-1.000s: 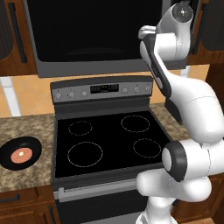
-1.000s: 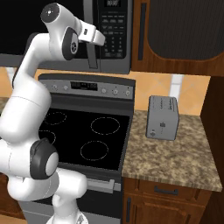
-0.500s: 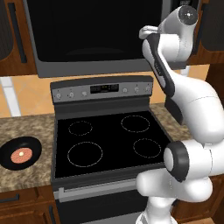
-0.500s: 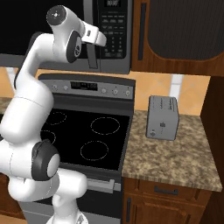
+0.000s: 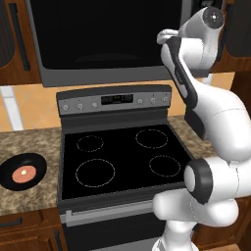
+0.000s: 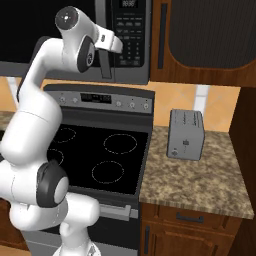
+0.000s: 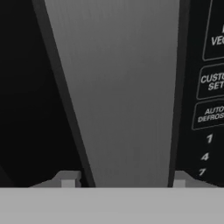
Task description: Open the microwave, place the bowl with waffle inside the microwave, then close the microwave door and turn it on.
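The microwave (image 5: 98, 78) hangs above the stove with the microwave door (image 5: 105, 34) closed. My gripper (image 7: 123, 180) is up at the door's right edge, beside the keypad (image 6: 131, 40). It is open, and its fingertips (image 7: 68, 180) sit close on either side of the door's grey vertical handle (image 7: 122, 87). The black bowl (image 5: 22, 170) rests on the counter left of the stove, with the orange waffle (image 5: 23, 173) lying in it, far below and left of the gripper.
A black-topped stove (image 5: 122, 157) with a control panel stands directly under the microwave. A grey toaster (image 6: 186, 134) sits on the granite counter (image 6: 190, 180) to the right. Wooden cabinets (image 6: 210, 35) flank the microwave.
The wrist has edged slightly closer to the microwave's right side. Bowl, waffle and door have not moved.
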Controlling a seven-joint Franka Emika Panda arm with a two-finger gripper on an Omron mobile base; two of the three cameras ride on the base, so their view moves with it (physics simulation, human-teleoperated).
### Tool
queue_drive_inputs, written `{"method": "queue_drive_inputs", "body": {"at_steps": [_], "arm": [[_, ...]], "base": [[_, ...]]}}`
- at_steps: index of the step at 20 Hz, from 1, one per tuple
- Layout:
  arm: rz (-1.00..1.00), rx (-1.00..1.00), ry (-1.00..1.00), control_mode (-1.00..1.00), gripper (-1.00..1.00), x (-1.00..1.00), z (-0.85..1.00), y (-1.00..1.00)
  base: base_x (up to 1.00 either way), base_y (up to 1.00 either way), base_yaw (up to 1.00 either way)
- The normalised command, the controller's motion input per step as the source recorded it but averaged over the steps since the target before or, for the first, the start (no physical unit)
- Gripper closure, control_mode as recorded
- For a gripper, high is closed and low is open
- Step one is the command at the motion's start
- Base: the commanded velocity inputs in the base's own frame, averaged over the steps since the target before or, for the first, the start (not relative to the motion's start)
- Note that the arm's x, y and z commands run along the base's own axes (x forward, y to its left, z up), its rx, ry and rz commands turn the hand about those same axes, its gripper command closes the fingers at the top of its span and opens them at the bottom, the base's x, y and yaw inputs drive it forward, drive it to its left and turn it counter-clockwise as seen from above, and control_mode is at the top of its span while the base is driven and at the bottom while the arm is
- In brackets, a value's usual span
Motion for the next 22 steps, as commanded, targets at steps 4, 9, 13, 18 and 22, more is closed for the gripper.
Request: {"method": "queue_drive_inputs", "body": {"at_steps": [4, 9, 13, 18, 22], "arm": [[0.0, -0.01, 0.0, -1.0, 1.0, -0.42, 0.0, -0.15], [-0.06, -0.01, 0.0, -1.0, 1.0, -0.75, 0.03, -0.11], [-0.34, 0.0, -0.02, -1.0, 1.0, -1.0, 0.11, -0.13], [-0.44, -0.01, 0.0, -1.0, 1.0, -1.0, 0.07, -0.17], [-0.32, -0.08, -0.06, -1.0, 1.0, -1.0, 0.01, -0.12]], "base": [[0.0, 0.0, 0.0], [0.0, 0.0, 0.0], [0.0, 0.0, 0.0], [0.0, 0.0, 0.0], [0.0, 0.0, 0.0]]}}
